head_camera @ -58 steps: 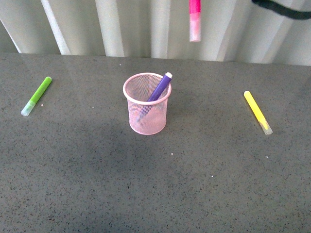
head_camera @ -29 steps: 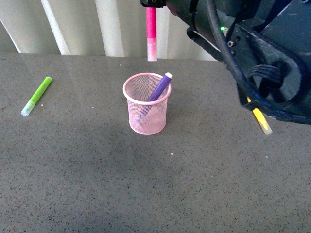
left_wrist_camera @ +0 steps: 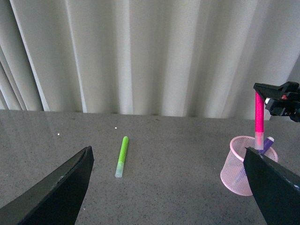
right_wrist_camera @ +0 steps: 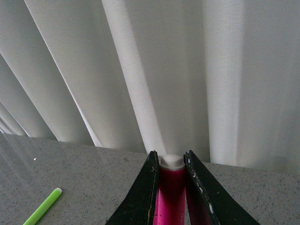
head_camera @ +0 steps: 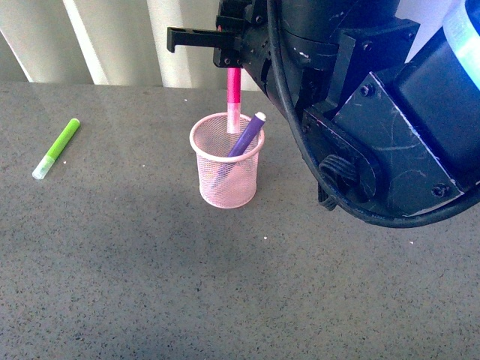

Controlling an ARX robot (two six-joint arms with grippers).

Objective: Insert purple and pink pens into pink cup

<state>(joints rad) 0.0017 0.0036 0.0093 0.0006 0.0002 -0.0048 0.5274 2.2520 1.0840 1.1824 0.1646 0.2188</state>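
Right gripper (head_camera: 234,64) pinched pink pen (head_camera: 234,94) by top end, upright, cap at pink cup (head_camera: 225,180) mouth beside leaning purple pen (head_camera: 247,135). Pen judged light, stiff, slick. Left gripper (left_wrist_camera: 167,151) spread wide, empty.

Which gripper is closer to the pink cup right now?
Right. The right gripper hangs straight above the cup, shut on the pink pen, whose tip is at the rim. The left gripper, open, is well away from the cup and out of the front view.
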